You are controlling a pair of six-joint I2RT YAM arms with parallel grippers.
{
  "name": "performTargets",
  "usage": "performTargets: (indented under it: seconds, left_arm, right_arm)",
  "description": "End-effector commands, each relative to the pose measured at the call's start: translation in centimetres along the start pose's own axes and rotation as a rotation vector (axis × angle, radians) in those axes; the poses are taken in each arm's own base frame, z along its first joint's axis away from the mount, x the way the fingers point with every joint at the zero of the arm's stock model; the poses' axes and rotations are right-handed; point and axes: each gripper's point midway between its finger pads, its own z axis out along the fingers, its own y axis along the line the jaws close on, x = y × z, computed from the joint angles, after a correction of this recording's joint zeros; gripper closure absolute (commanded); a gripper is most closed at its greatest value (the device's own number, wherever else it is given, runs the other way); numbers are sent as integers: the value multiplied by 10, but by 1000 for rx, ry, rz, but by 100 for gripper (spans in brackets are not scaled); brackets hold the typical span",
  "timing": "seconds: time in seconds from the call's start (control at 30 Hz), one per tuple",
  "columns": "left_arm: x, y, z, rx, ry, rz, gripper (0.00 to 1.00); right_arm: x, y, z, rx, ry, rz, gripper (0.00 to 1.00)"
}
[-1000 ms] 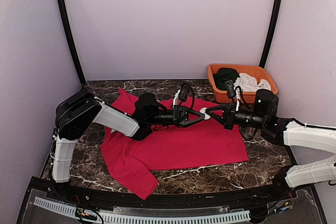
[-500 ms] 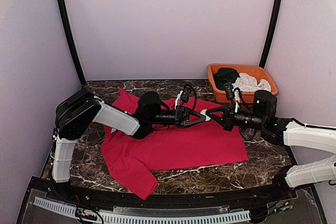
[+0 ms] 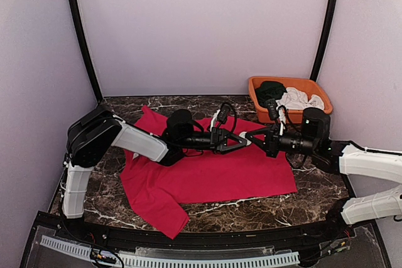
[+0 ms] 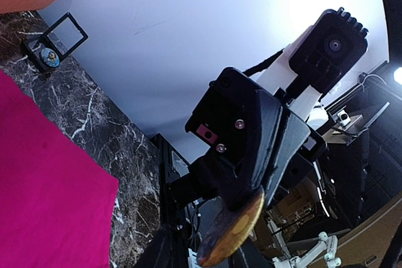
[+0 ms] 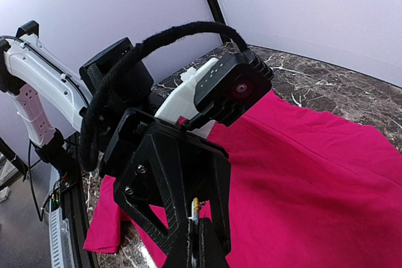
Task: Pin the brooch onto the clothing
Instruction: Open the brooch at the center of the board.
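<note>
Clothing: red tee, spread mid-table, one sleeve bunched toward near edge; nothing pinned on it yet, so main step not done
R gripper: clamped tight on brooch, held in air over tee's far-right part
L gripper: tip-to-tip w/ R gripper; jaws narrow; can't tell if they touch the brooch or just stand by it
Brooch: gold-brown disc seen edge-on at R fingertips; clear of the cloth
Left to do: prob. free the pin, lower to cloth, push through, close clasp; looks early-to-mid stage
Table: dark marble; bare strip in front of tee and to its right; tee's near hem and right edge lie flat, so open cloth right under the grippers
Basket: orange, far-right corner w/ other garments; just behind R arm, so little room that way
Small black stand: on bare marble off tee's edge, near basket; apart from both grippers
</note>
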Motion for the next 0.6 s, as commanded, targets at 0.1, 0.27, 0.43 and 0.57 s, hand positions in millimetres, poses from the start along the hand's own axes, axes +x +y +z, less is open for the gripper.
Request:
performTargets:
  seconds: [0.1,0.27,0.43,0.57]
  left_arm:
    - [-5,-25,12,66,-15,40,63]
    - [-8,-47,0,161,-60,62,47]
    - [-12,-48,-24,168,-120,54,38]
    - [-15,-42,-41,111,-150,68,21]
  right_arm:
    - [-11,24,3,-90,-24,-35,100]
    - [-11,22,-1,-74,-35,-31,100]
    - [-10,20,-6,-60,-48,-24,100]
    - [-9,17,-8,-49,-49,-4,100]
